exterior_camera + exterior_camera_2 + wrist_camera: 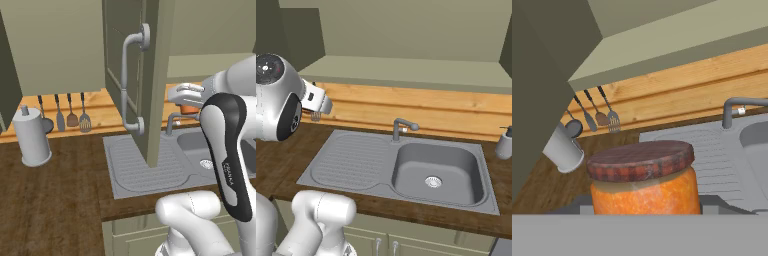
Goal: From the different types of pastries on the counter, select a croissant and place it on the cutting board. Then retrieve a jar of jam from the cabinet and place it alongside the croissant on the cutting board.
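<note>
Holding the jar of jam (pixel 643 179) close before the hand camera, the fingers pinch it low on its orange body; its brownish checked lid faces up. In the left base view a bit of orange shows under the white hand (pixel 189 97), up in the air above the sink's rear edge.

Below runs the dark brown wood-grain table (pixel 50 200), with a grey steel sink (pixel 433 172) and its ribbed draining board (pixel 351 157) let into it. A grey tap (pixel 401 128) stands at the back of the basin. Behind it a light wooden backsplash (pixel 421 110) spans the wall, and olive-green cabinets hang above. One cabinet door (pixel 150 75) stands open, edge-on, its curved grey handle (pixel 131 80) facing left. A rack of utensils (pixel 70 112) hangs on the backsplash at left, near a white paper-towel holder (pixel 32 136) standing on the table. A white soap dispenser (pixel 503 142) sits right of the sink.
</note>
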You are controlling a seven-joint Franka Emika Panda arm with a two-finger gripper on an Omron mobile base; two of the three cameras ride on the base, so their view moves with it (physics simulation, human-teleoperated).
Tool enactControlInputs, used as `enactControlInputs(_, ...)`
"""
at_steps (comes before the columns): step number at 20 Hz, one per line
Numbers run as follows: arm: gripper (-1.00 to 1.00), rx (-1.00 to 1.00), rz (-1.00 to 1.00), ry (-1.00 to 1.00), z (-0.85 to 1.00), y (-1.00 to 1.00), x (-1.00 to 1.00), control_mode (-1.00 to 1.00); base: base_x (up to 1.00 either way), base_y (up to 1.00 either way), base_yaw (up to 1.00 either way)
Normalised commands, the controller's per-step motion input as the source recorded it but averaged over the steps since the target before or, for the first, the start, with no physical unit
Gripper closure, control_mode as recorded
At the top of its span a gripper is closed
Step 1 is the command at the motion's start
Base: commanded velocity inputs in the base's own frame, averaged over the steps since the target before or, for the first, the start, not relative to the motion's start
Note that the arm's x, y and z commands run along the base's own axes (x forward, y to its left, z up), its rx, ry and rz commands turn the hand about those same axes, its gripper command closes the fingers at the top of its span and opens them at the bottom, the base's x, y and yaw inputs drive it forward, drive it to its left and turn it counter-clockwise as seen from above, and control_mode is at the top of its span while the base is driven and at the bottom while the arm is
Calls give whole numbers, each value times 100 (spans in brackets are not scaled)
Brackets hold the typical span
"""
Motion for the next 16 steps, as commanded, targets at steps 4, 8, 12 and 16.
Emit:
enactControlInputs(4, 100, 0, 0, 0, 0, 8, -20, 100, -7, 1, 0)
enactControlInputs(8, 100, 0, 0, 0, 0, 0, 0, 100, -81, -37, 0)
enactControlInputs(12, 100, 0, 0, 0, 0, 0, 0, 100, -99, -98, 0)
enactControlInputs(16, 100, 0, 0, 0, 0, 0, 0, 100, -100, -92, 0)
